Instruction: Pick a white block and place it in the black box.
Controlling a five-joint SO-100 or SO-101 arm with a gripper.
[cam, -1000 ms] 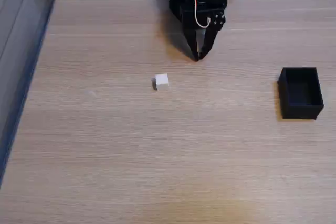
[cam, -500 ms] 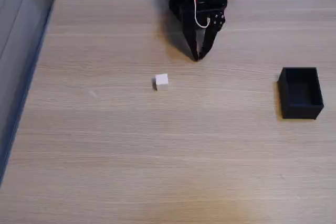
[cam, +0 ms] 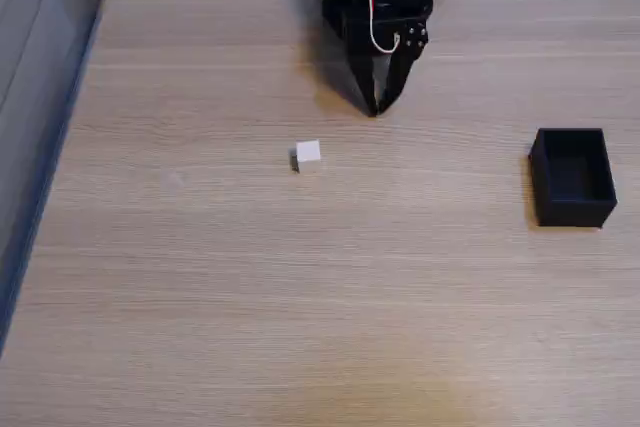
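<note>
While idle, white block [cam: 308, 154] below-left of gripper [cam: 377, 107].

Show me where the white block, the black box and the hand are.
white block [cam: 308, 153], fixed view, on its top face.
black box [cam: 572, 214], fixed view, on its near outer wall.
hand [cam: 376, 109], fixed view, at its closed fingertips.

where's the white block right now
In the fixed view the white block sits alone on the table, left of centre, below-left of the gripper, far left of the black box.
</note>
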